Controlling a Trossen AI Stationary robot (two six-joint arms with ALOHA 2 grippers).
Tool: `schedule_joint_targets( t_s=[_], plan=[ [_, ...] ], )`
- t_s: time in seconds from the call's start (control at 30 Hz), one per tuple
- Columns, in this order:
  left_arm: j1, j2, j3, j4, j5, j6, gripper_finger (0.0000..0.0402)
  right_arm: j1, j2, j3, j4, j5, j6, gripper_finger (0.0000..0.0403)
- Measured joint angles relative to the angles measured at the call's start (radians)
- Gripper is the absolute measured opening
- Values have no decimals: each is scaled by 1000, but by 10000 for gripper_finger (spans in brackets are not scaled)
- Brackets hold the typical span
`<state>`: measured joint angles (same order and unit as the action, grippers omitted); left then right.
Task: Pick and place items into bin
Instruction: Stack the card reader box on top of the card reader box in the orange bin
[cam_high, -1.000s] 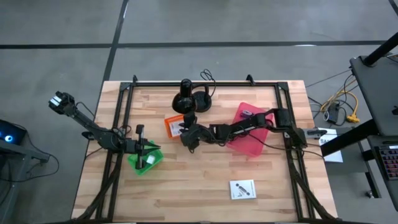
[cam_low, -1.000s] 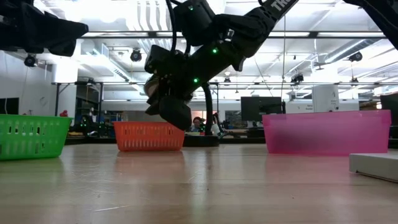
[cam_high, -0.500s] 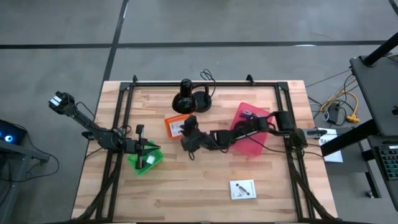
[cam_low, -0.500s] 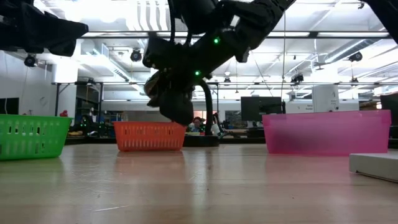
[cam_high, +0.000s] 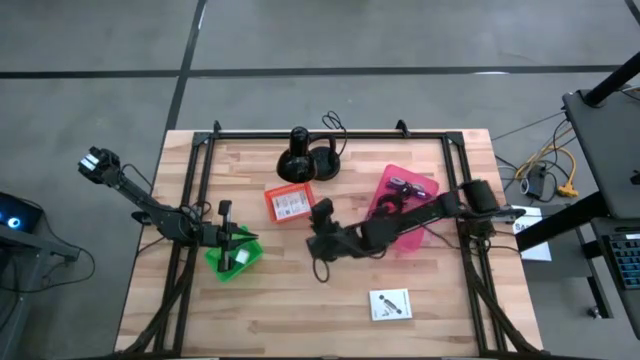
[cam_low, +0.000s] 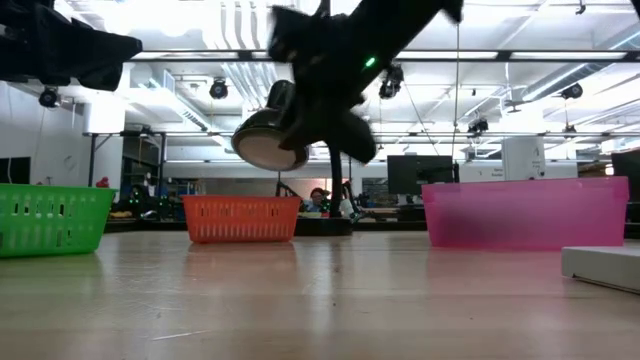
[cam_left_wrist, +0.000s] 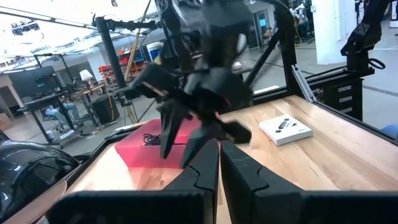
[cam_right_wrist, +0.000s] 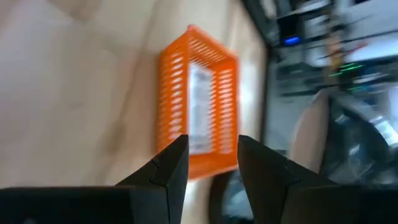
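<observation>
High view: right claw (cam_high: 321, 212) hovers beside the orange bin (cam_high: 288, 203), fingers apart, seemingly empty; left claw (cam_high: 224, 210) closed.

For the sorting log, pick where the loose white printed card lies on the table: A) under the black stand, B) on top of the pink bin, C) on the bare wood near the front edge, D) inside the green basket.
C: the high view shows the white printed card flat on the bare wooden table, apart from every bin.
</observation>
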<state>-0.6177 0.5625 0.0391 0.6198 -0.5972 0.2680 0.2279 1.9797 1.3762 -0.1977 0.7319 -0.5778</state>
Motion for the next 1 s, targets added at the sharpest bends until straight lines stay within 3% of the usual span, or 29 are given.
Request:
schedule_joint_targets(
  t_s=[0.13, 0.27, 0.7, 1.0],
  plan=[
    [0, 0, 0, 0, 0, 0, 2, 1, -101, -19, -165, -170, 175, 125],
    [0, 0, 0, 1, 0, 0, 2, 19, -222, -92, -214, -291, 263, 125],
    [0, 0, 0, 0, 0, 0, 2, 221, -669, -419, -211, -283, 484, 125],
    [0, 0, 0, 0, 0, -1, 2, 413, -890, -582, -218, -286, 724, 125]
  ],
)
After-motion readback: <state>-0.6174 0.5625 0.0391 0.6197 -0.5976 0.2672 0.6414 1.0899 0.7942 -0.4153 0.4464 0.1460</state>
